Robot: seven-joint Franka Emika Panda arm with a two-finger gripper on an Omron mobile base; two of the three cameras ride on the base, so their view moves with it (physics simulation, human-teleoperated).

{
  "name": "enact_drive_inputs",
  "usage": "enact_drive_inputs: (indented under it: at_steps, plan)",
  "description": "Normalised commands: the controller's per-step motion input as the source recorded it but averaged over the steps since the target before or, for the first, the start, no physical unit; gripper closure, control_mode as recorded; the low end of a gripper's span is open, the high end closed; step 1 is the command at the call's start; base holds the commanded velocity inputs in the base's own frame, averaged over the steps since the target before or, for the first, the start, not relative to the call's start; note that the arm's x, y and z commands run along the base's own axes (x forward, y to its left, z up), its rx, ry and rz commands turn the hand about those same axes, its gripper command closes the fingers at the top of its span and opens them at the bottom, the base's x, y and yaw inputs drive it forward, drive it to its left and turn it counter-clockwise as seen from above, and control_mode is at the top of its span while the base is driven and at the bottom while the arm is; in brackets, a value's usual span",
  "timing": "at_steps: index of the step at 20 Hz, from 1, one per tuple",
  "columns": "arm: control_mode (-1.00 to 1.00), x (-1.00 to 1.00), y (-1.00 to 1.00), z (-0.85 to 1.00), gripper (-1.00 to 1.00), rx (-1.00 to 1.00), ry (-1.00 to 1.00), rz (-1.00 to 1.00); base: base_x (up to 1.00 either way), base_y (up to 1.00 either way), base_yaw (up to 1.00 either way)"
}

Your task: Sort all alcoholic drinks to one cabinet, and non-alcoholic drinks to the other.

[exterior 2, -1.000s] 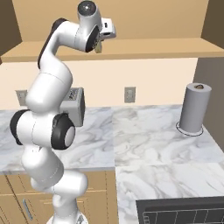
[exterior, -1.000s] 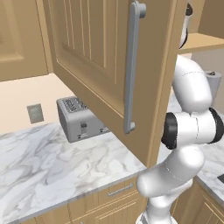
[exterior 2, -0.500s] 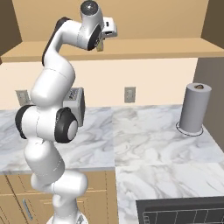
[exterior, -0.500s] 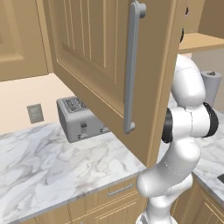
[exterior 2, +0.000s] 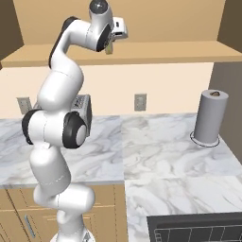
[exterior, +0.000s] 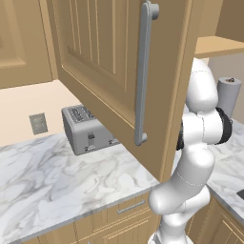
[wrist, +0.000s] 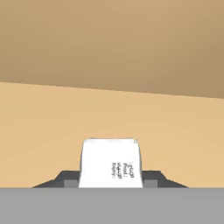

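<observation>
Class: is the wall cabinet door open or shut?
Open: the cabinet door with its grey bar handle swings out over the counter, hiding part of the toaster.

White arm reared high, wrist bent forward, fingers clamped on a small white carton

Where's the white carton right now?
The white carton sits clamped in the hand, low centre in the hand view, over the open cabinet's tan floor. In the right base view it is up at the cabinet's shelf edge.
</observation>
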Motion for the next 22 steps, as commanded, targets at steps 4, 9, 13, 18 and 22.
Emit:
enact_drive_inputs:
  at_steps: [4,9,13,18,22]
  plan:
    - [-1.00,0.14,0.00,-0.05,1.00,0.00,0.00,0.00,0.00,0.00,0.00]
    - [-1.00,0.07,0.00,-0.05,1.00,0.00,0.00,0.00,0.00,0.00,0.00]
    - [-1.00,0.00,0.00,0.00,1.00,0.00,0.00,0.00,0.00,0.00,0.00]
    - [-1.00,0.00,0.00,0.00,1.00,0.00,0.00,0.00,0.00,0.00,0.00]
    - [-1.00,0.00,0.00,0.00,-1.00,0.00,0.00,0.00,0.00,0.00,0.00]
